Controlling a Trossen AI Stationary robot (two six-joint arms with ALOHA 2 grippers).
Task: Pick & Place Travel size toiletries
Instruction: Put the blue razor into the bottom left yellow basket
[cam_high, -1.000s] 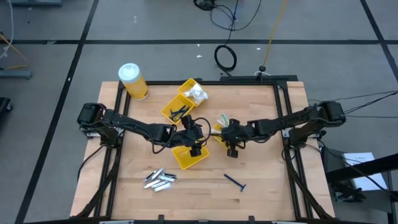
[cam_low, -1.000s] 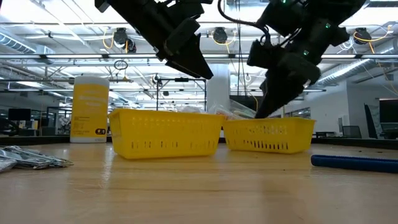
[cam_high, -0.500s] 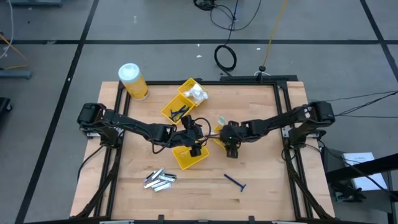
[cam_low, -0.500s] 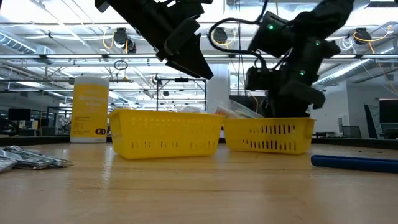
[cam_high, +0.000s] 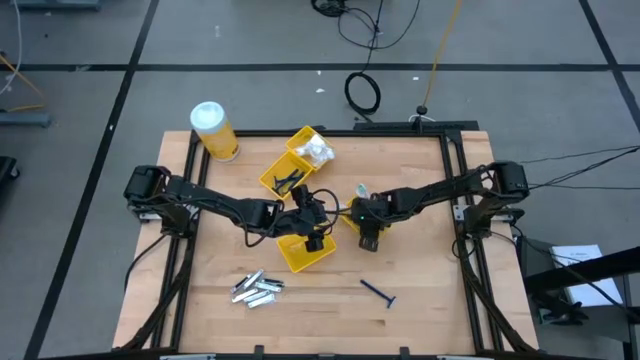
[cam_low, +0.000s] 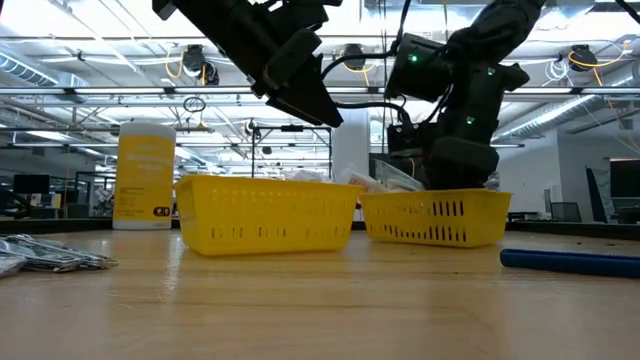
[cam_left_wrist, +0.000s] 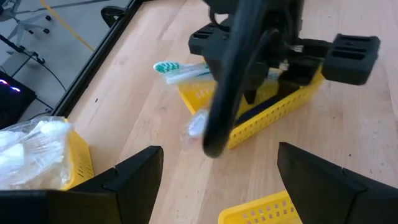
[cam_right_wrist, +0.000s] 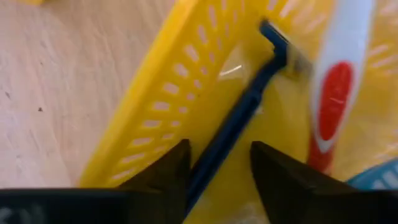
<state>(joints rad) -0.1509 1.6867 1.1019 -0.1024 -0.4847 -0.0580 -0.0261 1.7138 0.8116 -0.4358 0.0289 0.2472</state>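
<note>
A dark-blue razor (cam_right_wrist: 249, 106) lies inside a yellow tray (cam_high: 349, 214) at mid-table, beside a red-and-white toothbrush (cam_right_wrist: 339, 74). My right gripper (cam_right_wrist: 219, 180) points down into this tray, open, with the razor's handle running between its fingers. A teal-headed toothbrush in clear wrap (cam_left_wrist: 168, 66) sticks out over the tray's rim. My left gripper (cam_left_wrist: 217, 186) hangs wide open over another yellow tray (cam_high: 303, 254), with nothing between its fingers. A second blue razor (cam_high: 378, 292) lies flat on the table toward the near edge. My right gripper has a finger on either side of the razor's handle (cam_right_wrist: 214, 155), coming from above and slanting down into the tray. The handle runs close along one finger (cam_right_wrist: 177, 171); I cannot tell whether it touches. The razor lies on the tray's floor.
Several silver tubes (cam_high: 258, 288) lie near the front left. A yellow jar with a white lid (cam_high: 214, 131) stands at the far left corner. Two more yellow trays hold dark items (cam_high: 287, 181) and white packets (cam_high: 316, 151). Bare wood lies to the right of the near razor.
My right gripper has sunk into the mid-table tray and tipped to point more steeply down, shifting a little toward the table's right. The razor on the table and the other items have stayed put.
</note>
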